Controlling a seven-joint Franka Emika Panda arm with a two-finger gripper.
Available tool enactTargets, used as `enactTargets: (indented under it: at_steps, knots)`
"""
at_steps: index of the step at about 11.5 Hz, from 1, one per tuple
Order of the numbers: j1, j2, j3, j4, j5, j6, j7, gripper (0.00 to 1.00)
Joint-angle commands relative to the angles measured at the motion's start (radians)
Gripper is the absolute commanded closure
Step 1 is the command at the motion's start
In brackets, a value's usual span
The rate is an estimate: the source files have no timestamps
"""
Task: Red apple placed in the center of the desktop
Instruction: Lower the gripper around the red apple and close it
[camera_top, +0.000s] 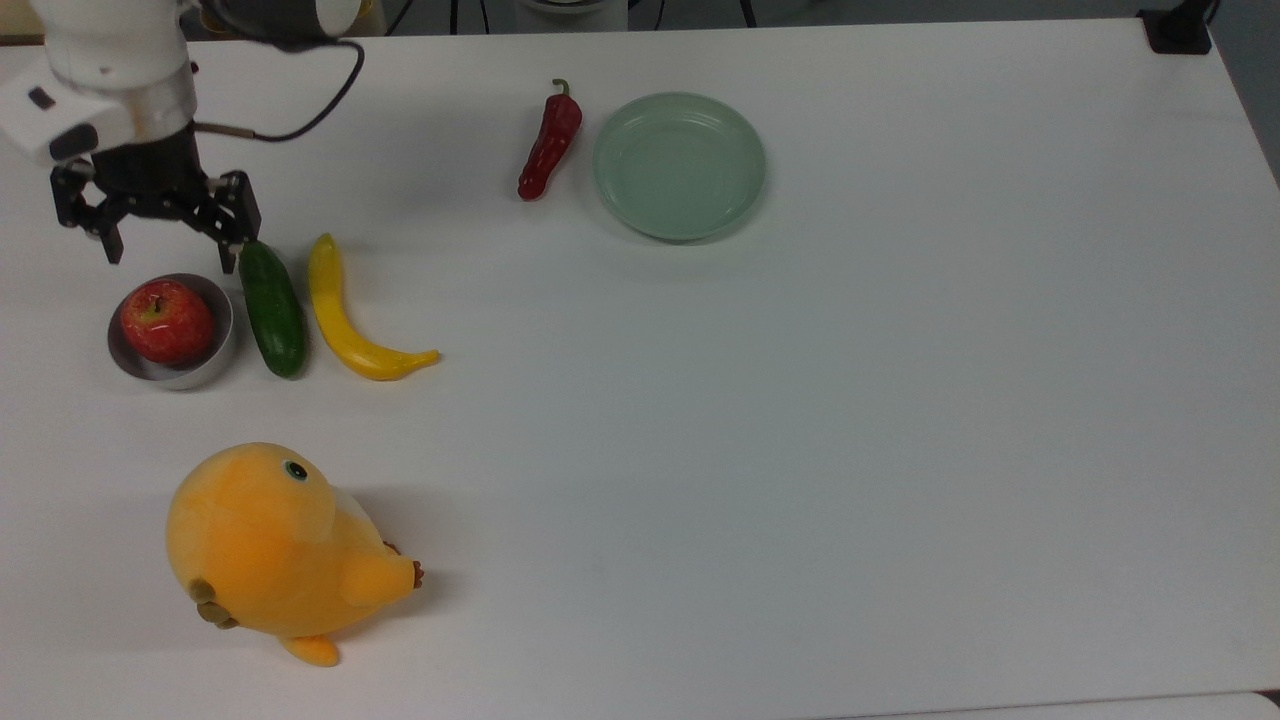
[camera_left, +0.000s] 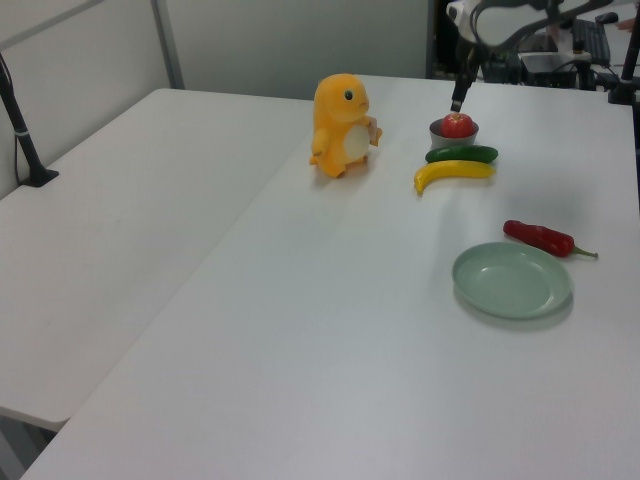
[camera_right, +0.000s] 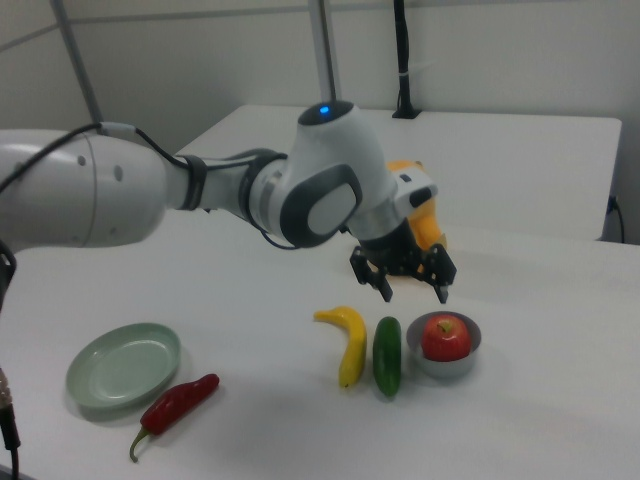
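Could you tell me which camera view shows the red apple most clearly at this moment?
The top view: the apple sits unobstructed in its small metal bowl, stem visible. The right view shows it from the side, below the open gripper. The left view shows it far off.

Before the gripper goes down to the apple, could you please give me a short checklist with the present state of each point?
1. Gripper open: ok, fingers spread.
2. Gripper empty: ok.
3. Red apple reachable from above: ok, it sits uncovered in the small metal bowl.
4. Gripper centred over the apple: cannot tell; the top view shows it just short.
5. Cucumber clear of the fingers: not ok, one fingertip is very near.
6. Desktop centre free: ok.
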Motion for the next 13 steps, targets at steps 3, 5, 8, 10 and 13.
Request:
enactTargets:
  at_steps: [3,5,8,10,13]
  knots:
    - [-0.02,0.099,-0.006,0.008,0.0,0.136,-0.037,0.0]
    - [-0.02,0.125,-0.006,0.007,-0.006,0.178,-0.037,0.0]
    - [-0.02,0.141,-0.006,0.007,-0.03,0.197,-0.037,0.0]
    - [-0.027,0.141,-0.006,0.005,-0.081,0.197,-0.039,0.04]
    - [-0.027,0.141,-0.006,-0.009,-0.105,0.197,-0.057,0.37]
